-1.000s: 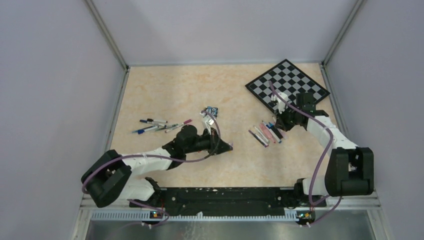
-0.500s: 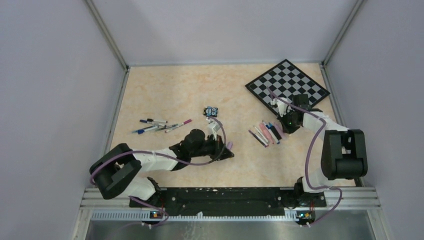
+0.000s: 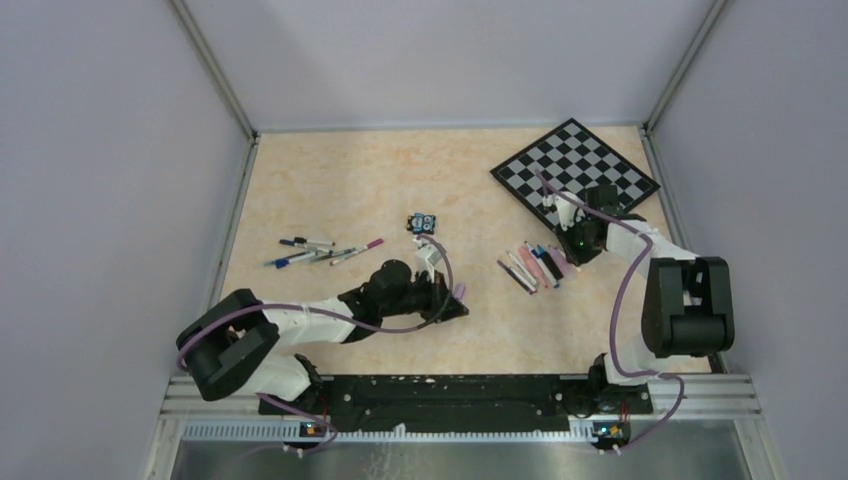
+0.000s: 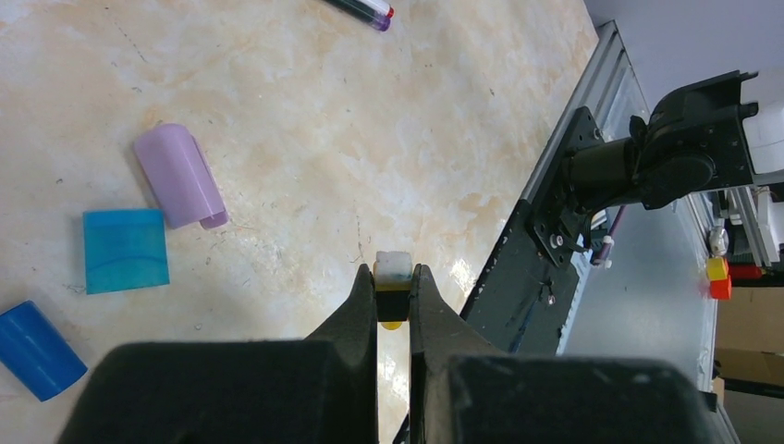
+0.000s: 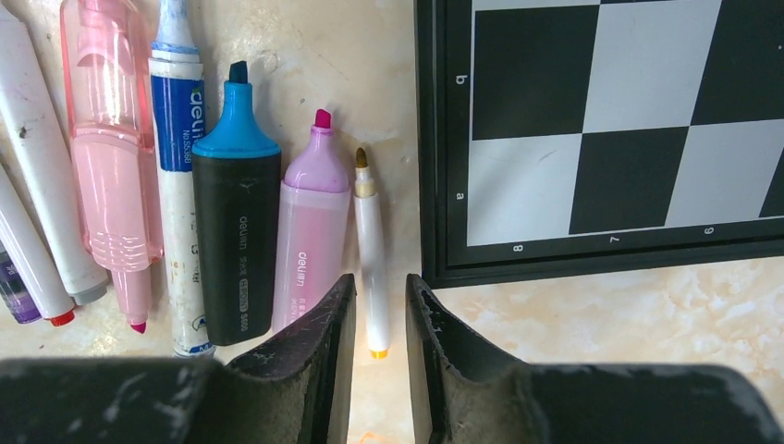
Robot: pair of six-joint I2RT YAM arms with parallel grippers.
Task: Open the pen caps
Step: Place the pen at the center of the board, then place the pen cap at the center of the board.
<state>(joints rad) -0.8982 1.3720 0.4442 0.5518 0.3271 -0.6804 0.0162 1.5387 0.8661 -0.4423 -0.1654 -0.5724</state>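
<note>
The left tool [image 4: 393, 277] is pinching a stubby white-and-yellow cap [image 4: 392, 270] tight between its fingertips and hanging low over the tabletop [image 4: 305, 120]. It seems to be carrying the cap towards the loose ones lying there: a lilac cap [image 4: 178, 176], a translucent teal cap [image 4: 125, 250] and a blue cap [image 4: 37, 350], all well apart from the pens. The right tool [image 5: 380, 282] is standing with its jaws narrowly parted and gripping nothing. It is straddling the tail of a thin white pen [image 5: 373, 240] whose gold nib is showing bare. That pen is lying just beside the chessboard [image 5: 592, 120], at the end of a row that includes a lilac highlighter [image 5: 310, 240] and a black highlighter [image 5: 236, 250], both with tips exposed, so the uncapped pens seem to be going together there.
</note>
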